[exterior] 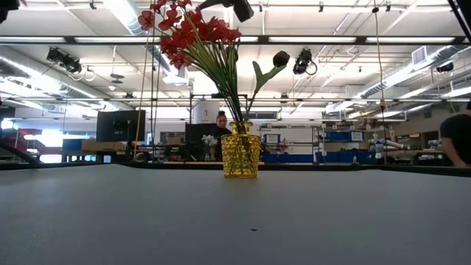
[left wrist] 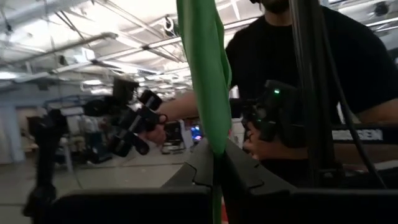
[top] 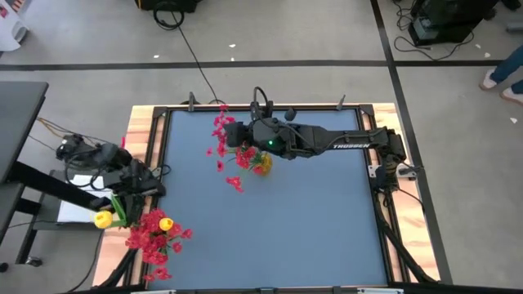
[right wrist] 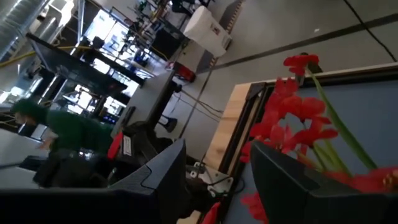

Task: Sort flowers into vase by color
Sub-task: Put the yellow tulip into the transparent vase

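A yellow glass vase (exterior: 241, 151) stands on the table's far middle and holds red-pink blossom stems (exterior: 193, 33) and one dark bud (exterior: 281, 57); it also shows in the high view (top: 261, 163). My right gripper (top: 237, 145) hovers above these blossoms, open and empty (right wrist: 214, 186). My left gripper (top: 121, 196) is beyond the table's left edge, shut on a green stem with a leaf (left wrist: 208, 74); a yellow tulip head (top: 102, 219) shows beside it. More red blossoms (top: 151, 237) and another yellow tulip (top: 166, 223) lie at the near left corner. My left gripper pinches the green stem and leaf (left wrist: 215, 148) between its two fingers. The fingers lie across the stem. The leaf stands out beyond the fingertips, clear of the table. Which end the tulip head sits on does not show in the wrist view.
The table has a raised wooden and metal frame (top: 147, 131) around the blue-grey top. A person in a black shirt (left wrist: 323, 68) stands at the table's near side holding controllers. Red blossoms (top: 235, 183) spread out from the vase.
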{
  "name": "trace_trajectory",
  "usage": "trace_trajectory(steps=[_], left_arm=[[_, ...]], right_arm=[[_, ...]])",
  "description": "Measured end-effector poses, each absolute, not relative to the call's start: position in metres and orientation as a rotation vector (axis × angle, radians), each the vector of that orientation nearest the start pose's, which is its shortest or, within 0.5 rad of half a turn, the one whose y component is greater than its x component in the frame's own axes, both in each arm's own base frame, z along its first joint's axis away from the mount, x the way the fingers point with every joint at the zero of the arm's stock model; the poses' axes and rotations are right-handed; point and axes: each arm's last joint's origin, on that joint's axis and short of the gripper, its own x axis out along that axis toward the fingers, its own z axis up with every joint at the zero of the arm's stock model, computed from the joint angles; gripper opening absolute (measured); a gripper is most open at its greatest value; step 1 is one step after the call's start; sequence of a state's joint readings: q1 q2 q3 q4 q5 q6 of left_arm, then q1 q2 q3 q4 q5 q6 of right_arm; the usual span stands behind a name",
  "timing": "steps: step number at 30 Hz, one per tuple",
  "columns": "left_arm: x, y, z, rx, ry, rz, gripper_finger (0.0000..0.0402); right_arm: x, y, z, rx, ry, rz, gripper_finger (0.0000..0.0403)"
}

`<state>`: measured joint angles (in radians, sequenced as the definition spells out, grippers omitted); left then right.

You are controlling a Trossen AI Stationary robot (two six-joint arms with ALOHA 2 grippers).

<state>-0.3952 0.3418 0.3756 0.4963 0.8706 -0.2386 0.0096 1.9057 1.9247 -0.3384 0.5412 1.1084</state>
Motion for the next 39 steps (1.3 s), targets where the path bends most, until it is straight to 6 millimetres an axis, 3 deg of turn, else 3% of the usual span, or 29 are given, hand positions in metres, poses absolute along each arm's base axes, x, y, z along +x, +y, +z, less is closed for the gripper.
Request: trace_trajectory(steps=[8, 12, 19, 23, 29, 34, 39], left_arm=[[0.089, -0.074, 0.287, -0.113, -0.388, -1.36, 0.0012], [0.088, -0.077, 0.274, -0.125, -0.434, -1.352, 0.0012], [0.09, -0.079, 0.262, -0.124, -0.355, -1.383, 0.0025], [0.089, -0.079, 0.261, -0.037, -0.395, -1.431, 0.0051], [0.089, -0.079, 0.26, -0.05, -0.379, -1.435, 0.0096], [0.089, -0.08, 0.26, -0.072, -0.348, -1.439, 0.0161], [0.09, -0.08, 0.275, -0.098, -0.29, -1.457, 0.0225]], right_arm=[[0.439, -0.019, 0.388, 1.016, 0.01, -0.605, 0.0187], [0.439, -0.018, 0.388, 1.018, 0.013, -0.599, 0.0187], [0.439, -0.018, 0.388, 1.025, 0.029, -0.576, 0.0187], [0.44, -0.017, 0.388, 1.029, 0.037, -0.562, 0.0187], [0.44, -0.016, 0.388, 1.059, 0.063, -0.52, 0.0187], [0.44, -0.016, 0.387, 1.072, 0.068, -0.512, 0.0187], [0.44, -0.015, 0.387, 1.077, 0.075, -0.515, 0.0187]])
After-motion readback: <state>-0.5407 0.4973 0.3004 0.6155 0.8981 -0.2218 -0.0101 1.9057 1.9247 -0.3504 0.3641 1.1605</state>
